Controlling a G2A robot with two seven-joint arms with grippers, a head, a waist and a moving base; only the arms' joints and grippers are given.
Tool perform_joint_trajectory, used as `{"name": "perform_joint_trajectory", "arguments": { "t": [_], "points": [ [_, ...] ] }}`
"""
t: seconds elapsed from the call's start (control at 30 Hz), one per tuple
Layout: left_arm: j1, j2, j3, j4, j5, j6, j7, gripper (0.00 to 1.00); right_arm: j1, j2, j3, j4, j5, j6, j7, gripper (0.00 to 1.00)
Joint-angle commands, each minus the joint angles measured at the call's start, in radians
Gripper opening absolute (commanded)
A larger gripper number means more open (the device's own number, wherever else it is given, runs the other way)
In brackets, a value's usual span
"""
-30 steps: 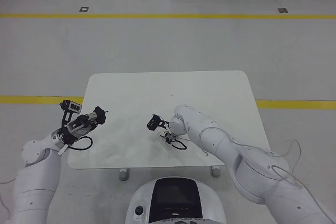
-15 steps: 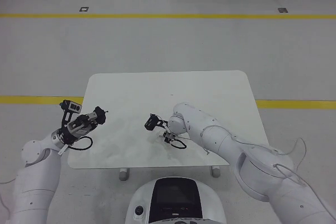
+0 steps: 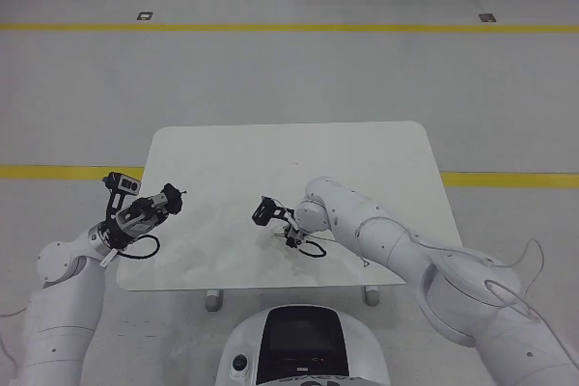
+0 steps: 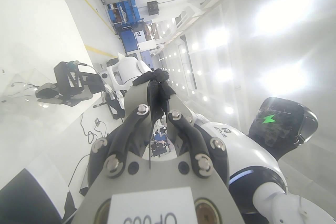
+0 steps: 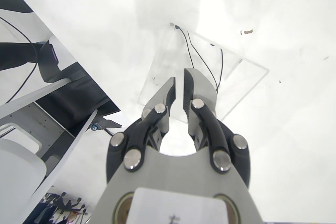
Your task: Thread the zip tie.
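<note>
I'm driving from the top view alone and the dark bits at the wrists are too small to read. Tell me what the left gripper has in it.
Observer: The left gripper is shut on a thin black zip tie, whose tail runs back toward the palm.
Operator: Now say what sits under the right gripper.
Observer: It hangs over a clear plate lying flat on the table.
Operator: Report what is on that plate.
Observer: Thin black strands lie across it. One runs from a small end piece near a corner toward the gripper.
</note>
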Motion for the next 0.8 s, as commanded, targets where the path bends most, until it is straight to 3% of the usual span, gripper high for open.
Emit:
{"name": "perform_joint_trajectory", "arguments": {
  "t": [0.0,0.3,0.77],
  "points": [
    [0.0,0.0,0.0,0.0,0.0,0.0,0.0,0.0,-0.002,-0.002,0.0,0.005,-0.007,0.0,-0.005,0.23],
    [0.0,0.0,0.0,0.0,0.0,0.0,0.0,0.0,-0.006,-0.021,0.0,0.033,-0.026,0.0,-0.013,0.16],
    [0.0,0.0,0.0,0.0,0.0,0.0,0.0,0.0,-0.01,-0.053,0.0,0.076,-0.066,0.0,-0.039,0.15]
  ]
}}
